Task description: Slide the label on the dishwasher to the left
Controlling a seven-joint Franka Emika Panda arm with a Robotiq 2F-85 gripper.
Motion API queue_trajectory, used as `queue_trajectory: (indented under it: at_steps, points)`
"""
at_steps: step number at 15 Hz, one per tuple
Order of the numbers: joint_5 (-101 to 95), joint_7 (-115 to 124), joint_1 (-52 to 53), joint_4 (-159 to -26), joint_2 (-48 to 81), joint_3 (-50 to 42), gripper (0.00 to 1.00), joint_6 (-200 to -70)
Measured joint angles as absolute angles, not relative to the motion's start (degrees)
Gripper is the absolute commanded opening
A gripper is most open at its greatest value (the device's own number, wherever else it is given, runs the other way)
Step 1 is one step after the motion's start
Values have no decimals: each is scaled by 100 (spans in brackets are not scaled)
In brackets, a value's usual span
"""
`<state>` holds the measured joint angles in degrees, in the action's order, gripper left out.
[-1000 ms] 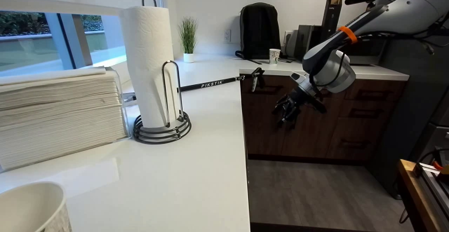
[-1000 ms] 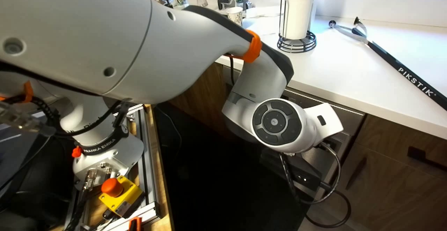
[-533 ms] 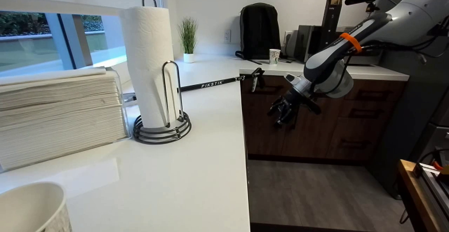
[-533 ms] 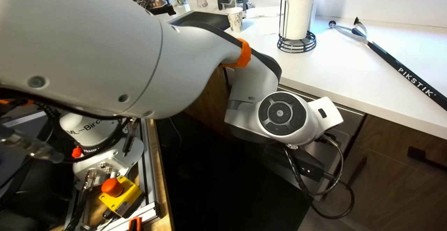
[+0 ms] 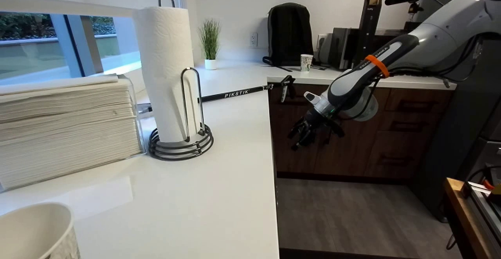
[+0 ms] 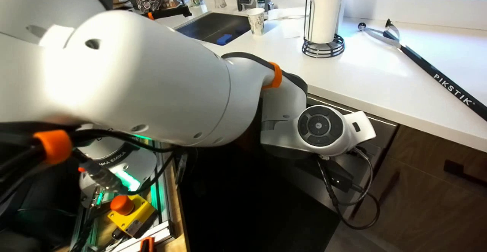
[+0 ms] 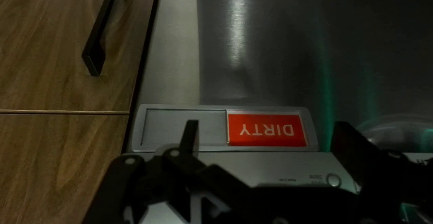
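In the wrist view the label is a narrow silver frame on the steel dishwasher (image 7: 270, 54). Its red DIRTY panel (image 7: 265, 129) shows upside down in the right half; a plain grey panel (image 7: 169, 126) fills the left half. My gripper (image 7: 267, 128) is open and empty. One finger stands in front of the grey half; the other is just beyond the frame's right end. Whether either touches cannot be told. In an exterior view the gripper (image 5: 297, 137) is below counter height, in front of the dark cabinets. The label is hidden in both exterior views.
The white counter (image 5: 219, 196) overhangs the dishwasher. A wooden cabinet with a black bar handle (image 7: 101, 31) adjoins it. A paper towel roll (image 5: 164, 75) and a PIKSTIK grabber (image 6: 437, 71) lie on the counter. A cable (image 6: 374, 210) loops beside the wrist.
The arm has moved towards the dishwasher: the gripper has gone left and slightly down in an exterior view. A green glow now shows on the robot base and near the gripper.
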<state>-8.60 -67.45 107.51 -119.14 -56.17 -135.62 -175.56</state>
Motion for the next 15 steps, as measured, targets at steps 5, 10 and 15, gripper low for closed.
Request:
queue_trajectory:
  at_steps: [5, 10, 15]
  points:
    - [-1183, -6242, 10871, -11374, -6064, -13572, 68, -17556]
    - [-1452, -5941, 10958, -10979, -6448, -13583, 27, -17556]
    - [-1705, -5834, 11041, -10678, -6765, -13577, 1, -17556]
